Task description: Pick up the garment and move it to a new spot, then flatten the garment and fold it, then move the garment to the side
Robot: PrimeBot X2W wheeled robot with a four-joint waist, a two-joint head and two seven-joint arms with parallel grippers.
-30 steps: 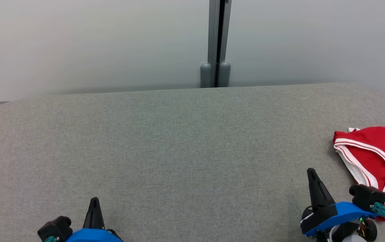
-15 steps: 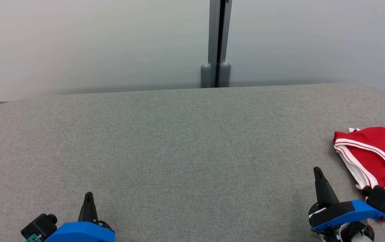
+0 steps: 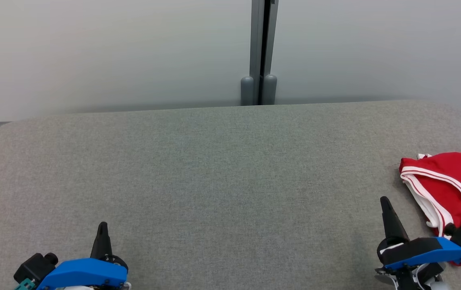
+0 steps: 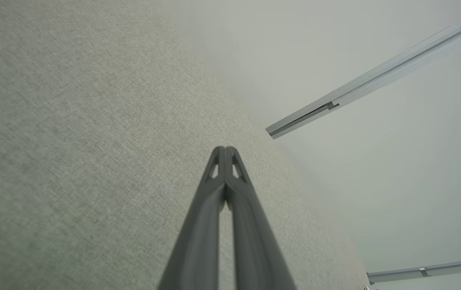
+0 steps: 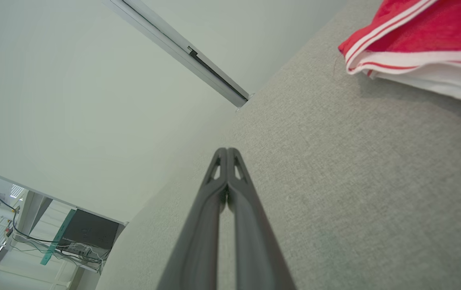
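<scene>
Though near right hand (image 3: 384, 200), garment (image 3: 451, 177) apart.

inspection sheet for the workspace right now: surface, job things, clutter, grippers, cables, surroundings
surface: grey fabric table, rounded far corners, smooth.
job's things: red garment with white trim lies at the table's right edge, looks folded, partly cut off by the head view.
clutter: nothing seen.
grippers: left gripper shut, holding nothing, low at the near left; right gripper shut, holding nothing, its fingertips apart from the garment.
cables: loose cables on the floor beside a dark box, off the table.
surroundings: pale wall panels behind the table, joined by a grey post.
</scene>
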